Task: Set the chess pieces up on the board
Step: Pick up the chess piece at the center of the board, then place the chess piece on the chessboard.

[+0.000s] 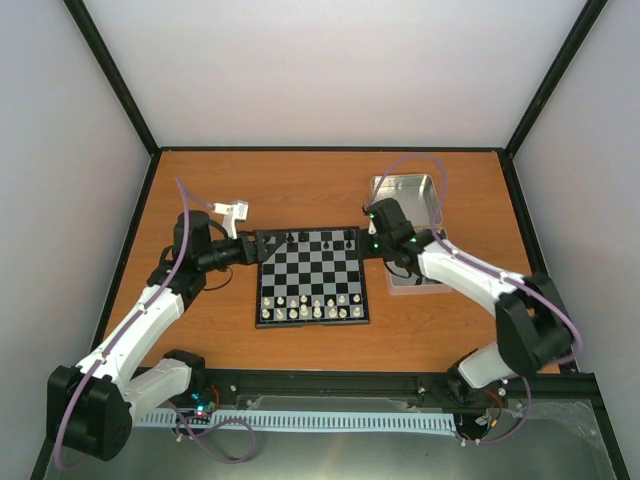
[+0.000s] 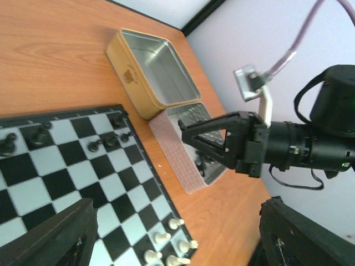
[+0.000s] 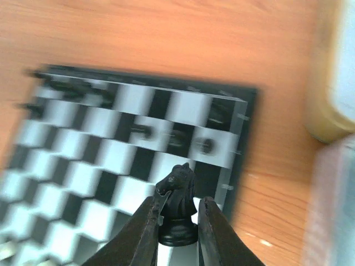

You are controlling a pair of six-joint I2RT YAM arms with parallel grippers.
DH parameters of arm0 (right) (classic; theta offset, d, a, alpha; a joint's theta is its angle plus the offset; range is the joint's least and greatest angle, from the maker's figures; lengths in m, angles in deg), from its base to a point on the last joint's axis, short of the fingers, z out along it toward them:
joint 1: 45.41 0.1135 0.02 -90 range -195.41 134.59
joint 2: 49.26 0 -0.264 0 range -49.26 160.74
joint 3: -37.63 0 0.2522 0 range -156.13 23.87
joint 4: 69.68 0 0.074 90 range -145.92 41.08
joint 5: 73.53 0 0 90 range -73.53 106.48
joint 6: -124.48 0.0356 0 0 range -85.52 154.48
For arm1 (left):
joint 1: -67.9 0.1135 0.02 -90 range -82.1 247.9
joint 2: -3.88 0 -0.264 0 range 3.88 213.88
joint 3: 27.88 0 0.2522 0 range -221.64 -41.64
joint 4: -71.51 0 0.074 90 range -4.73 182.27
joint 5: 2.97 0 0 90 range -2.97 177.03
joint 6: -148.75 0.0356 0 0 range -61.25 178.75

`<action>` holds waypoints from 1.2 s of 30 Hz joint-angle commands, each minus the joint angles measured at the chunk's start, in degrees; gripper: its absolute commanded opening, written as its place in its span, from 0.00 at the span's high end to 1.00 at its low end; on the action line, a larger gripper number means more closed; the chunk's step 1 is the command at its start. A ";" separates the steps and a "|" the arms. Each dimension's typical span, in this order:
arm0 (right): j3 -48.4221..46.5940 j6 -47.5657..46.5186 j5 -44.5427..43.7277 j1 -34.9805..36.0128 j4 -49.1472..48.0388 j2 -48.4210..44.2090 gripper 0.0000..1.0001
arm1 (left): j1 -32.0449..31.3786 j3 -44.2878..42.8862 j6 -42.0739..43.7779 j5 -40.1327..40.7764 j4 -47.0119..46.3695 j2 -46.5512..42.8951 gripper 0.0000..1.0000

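The board lies mid-table. A few black chess pieces stand on its far rows, and white pieces fill the near two. My right gripper is shut on a black knight by its base, hanging over the board's far right corner near three black pieces. In the top view that gripper is at the board's far right corner. My left gripper is open and empty, at the board's left edge.
An open metal tin sits at the back right, gold-sided in the left wrist view. A shallow tray beside the board's right edge holds some dark pieces. Black frame posts and grey walls enclose the table.
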 commanded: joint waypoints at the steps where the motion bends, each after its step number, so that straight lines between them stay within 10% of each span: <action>1: 6.04 -6.65 22.28 0.49 -15.51 -7.83 0.86 | -0.39 -2.48 -5.00 -8.24 -1.94 0.25 0.19; 15: 8.13 -7.19 48.79 3.61 -30.83 -11.52 0.85 | -6.09 -0.01 -20.25 -17.03 -12.55 2.88 0.22; 36: 3.67 -12.04 49.58 5.60 -24.58 -5.98 0.86 | -6.97 1.93 -26.74 -18.91 -15.92 9.04 0.76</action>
